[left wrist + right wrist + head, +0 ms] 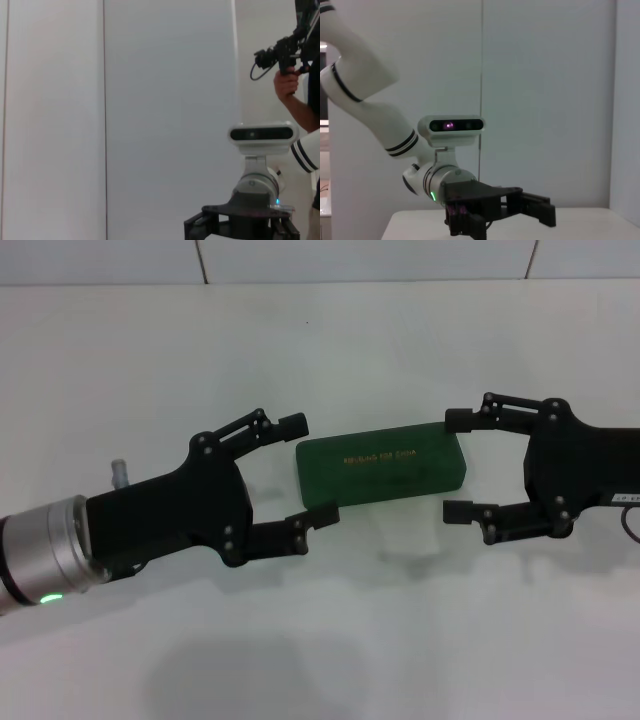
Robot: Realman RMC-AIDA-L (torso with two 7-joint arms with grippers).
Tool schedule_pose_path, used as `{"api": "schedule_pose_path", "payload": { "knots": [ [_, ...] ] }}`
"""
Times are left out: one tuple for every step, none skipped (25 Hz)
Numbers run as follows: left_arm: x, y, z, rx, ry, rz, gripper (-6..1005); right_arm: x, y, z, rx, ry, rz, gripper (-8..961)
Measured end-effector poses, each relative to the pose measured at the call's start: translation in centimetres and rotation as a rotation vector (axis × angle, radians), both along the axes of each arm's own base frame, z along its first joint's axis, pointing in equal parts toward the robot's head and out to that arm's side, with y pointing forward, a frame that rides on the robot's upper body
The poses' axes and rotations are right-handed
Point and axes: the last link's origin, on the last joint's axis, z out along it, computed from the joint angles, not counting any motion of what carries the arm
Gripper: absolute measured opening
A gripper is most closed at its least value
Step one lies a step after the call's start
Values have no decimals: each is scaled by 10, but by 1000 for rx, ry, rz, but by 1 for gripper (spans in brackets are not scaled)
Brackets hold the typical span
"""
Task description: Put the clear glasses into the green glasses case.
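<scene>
Green glasses case (381,469) lying shut on the white desk (150,360), lid up with the gold lettering showing, right between the two tools. Left tool (304,469) spread wide and released, fingers high above the case's end, well clear of it; right tool (459,466) also spread and gripping nothing at the opposite end.
</scene>
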Motion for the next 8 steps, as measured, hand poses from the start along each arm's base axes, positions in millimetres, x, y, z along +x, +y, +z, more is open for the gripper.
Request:
{"api": "schedule_pose_path", "payload": {
  "knots": [
    [-1,-2,0,-7,4,-4,888,0,-1,-1,2,-2,11,846],
    [-1,-2,0,-9,3,-7,888,-1,-1,-2,-1,-3,16,866],
    [-1,-3,0,-13,1,-10,888,-2,-1,-3,-5,-6,24,886],
    [0,-5,1,-16,-5,-19,888,-3,-1,-4,-9,-9,29,886],
    [0,-7,2,-16,-12,-29,888,-3,-1,-4,-11,-11,32,886],
    [0,-10,5,-13,-25,-47,888,-4,-1,-5,-13,-15,35,886],
    [1,-12,5,-10,-31,-55,888,-4,-1,-5,-13,-16,39,886],
    [1,-14,6,-7,-38,-64,888,-5,-1,-5,-12,-17,41,886]
  ]
}}
